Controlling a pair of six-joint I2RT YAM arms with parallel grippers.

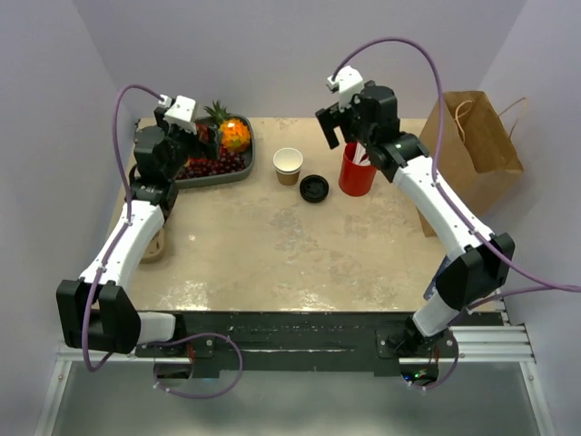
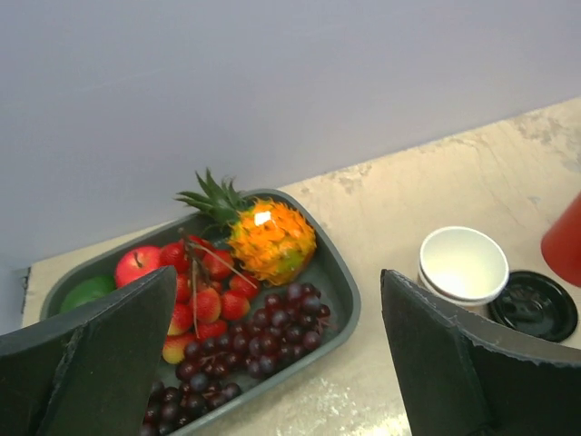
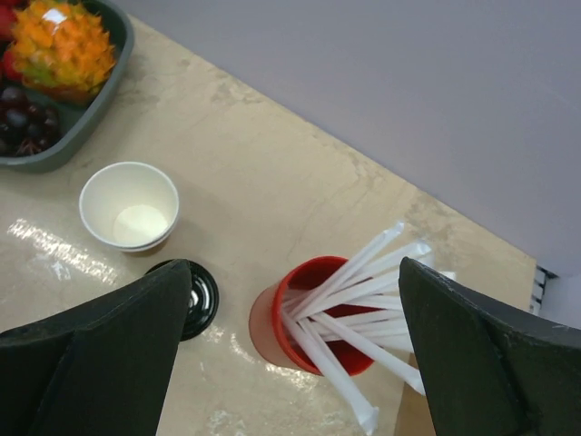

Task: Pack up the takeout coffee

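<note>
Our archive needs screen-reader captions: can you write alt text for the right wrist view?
The open right gripper hangs above a red cup of white straws on a beige table. Nearby sit an uncovered white paper cup, a black lid lying beside it, and the corner of a fruit tray.

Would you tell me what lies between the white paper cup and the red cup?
The black lid lies flat between the paper cup and the red cup, just below their line in the top view, which shows it best.
</note>
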